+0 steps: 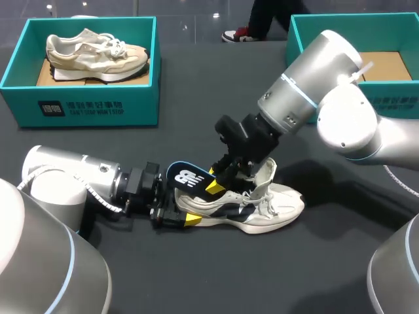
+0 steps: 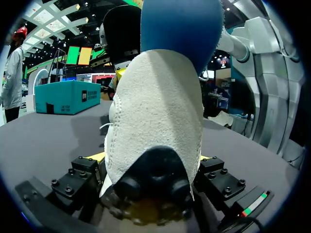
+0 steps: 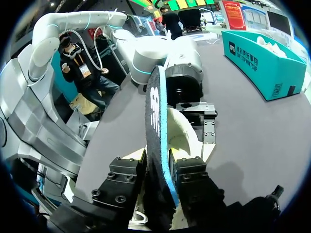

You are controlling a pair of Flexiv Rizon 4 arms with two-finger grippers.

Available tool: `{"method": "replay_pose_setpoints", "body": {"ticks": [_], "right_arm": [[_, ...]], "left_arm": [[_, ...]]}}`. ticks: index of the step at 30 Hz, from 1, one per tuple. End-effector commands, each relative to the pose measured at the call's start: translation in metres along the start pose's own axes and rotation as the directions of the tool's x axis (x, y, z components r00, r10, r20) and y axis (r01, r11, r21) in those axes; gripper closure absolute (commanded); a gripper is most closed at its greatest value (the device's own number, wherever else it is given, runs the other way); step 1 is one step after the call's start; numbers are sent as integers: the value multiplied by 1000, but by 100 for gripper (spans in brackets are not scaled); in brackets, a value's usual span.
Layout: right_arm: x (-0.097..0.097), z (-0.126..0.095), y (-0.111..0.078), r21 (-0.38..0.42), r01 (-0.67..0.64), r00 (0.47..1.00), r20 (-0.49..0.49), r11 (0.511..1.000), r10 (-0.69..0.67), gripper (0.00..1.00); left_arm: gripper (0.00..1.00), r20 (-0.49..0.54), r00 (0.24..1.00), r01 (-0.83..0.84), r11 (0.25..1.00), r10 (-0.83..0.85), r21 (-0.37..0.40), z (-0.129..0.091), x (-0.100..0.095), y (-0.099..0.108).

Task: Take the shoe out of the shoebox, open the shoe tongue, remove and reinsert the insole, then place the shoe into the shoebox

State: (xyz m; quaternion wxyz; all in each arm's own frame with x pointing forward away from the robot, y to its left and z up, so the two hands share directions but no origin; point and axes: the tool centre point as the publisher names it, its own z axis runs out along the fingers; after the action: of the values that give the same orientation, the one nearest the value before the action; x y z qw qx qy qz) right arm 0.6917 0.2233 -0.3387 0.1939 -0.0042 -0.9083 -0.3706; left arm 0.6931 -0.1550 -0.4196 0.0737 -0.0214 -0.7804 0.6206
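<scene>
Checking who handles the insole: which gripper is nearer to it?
Right. The right gripper is shut on the insole; the left gripper is shut on the shoe's heel, just below it.

On the dark counter (image 1: 78,261) a white shoe (image 1: 278,209) stands on its sole, the left claw (image 1: 186,217) clamping its heel and the right claw (image 1: 219,182) pinching a dark insole (image 1: 186,178) tilted above the opening, a teal shoebox (image 1: 78,108) far left.

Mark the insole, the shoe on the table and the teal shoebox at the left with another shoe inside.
insole (image 1: 188,177), head view, on its dark face at the white logo.
shoe (image 1: 285,207), head view, on the white toe.
shoebox (image 1: 85,98), head view, on its teal front wall.
</scene>
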Motion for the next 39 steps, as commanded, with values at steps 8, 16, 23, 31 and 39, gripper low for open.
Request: {"method": "replay_pose_setpoints", "body": {"ticks": [8,16,23,31,39], "right_arm": [[0,-2,15,16,35,999,5,999,-35,100],[8,-9,42,-27,214,977,-5,976,-214,100],[8,-9,42,-27,214,977,-5,976,-214,100],[3,-8,72,-59,204,978,-40,977,-207,100],[16,-32,105,-276,137,976,-128,951,-178,100]], "left_arm": [[100,0,1000,0,1000,0,-2,0,0,1],[100,0,1000,0,1000,0,-2,0,0,1],[100,0,1000,0,1000,0,-2,0,0,1],[100,0,1000,0,1000,0,-2,0,0,1],[100,0,1000,0,1000,0,-2,0,0,1]]}}
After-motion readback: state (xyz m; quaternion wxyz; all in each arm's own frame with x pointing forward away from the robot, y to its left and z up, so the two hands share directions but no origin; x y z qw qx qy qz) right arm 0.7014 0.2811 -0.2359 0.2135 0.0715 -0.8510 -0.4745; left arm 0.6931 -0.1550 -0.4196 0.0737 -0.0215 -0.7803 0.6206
